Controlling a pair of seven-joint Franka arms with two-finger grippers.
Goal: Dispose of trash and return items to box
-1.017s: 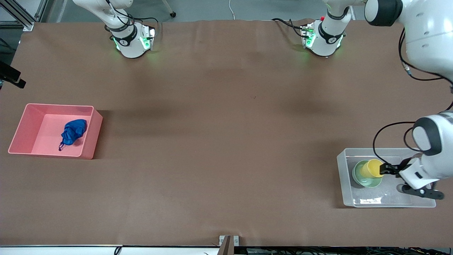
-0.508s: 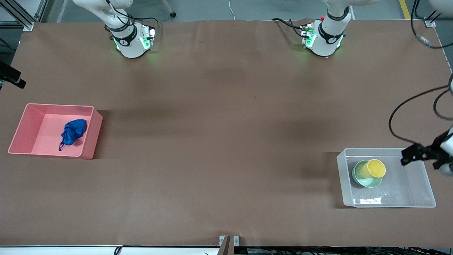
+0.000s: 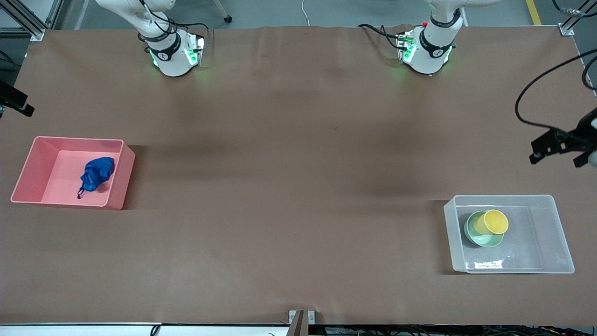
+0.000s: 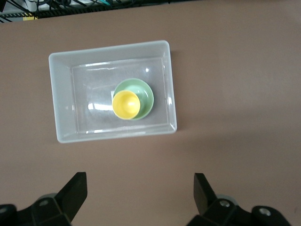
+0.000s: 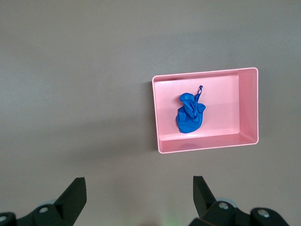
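Observation:
The yellow cup [image 3: 490, 222] stands in the mint-green bowl [image 3: 482, 234] inside the clear box [image 3: 555, 242] at the left arm's end of the table; cup [image 4: 125, 104], bowl [image 4: 143, 92] and box [image 4: 61, 94] also show in the left wrist view. The blue trash wad [image 3: 95, 173] lies in the pink bin [image 3: 119, 179], also seen in the right wrist view, wad [image 5: 189, 117] in bin [image 5: 202, 144]. My left gripper [image 3: 557, 148] is open and empty, high over bare table beside the box, and shows open in its wrist view [image 4: 140, 194]. My right gripper [image 5: 139, 197] is open and empty, high over bare table.
The table is covered in brown material. The bases of two other arms stand along the table's edge farthest from the front camera. A black cable [image 3: 536, 93] loops from the left arm.
My left gripper let go of the yellow cup, left it in the bowl in the clear box, and rose up and away from the box. The right arm has not moved.

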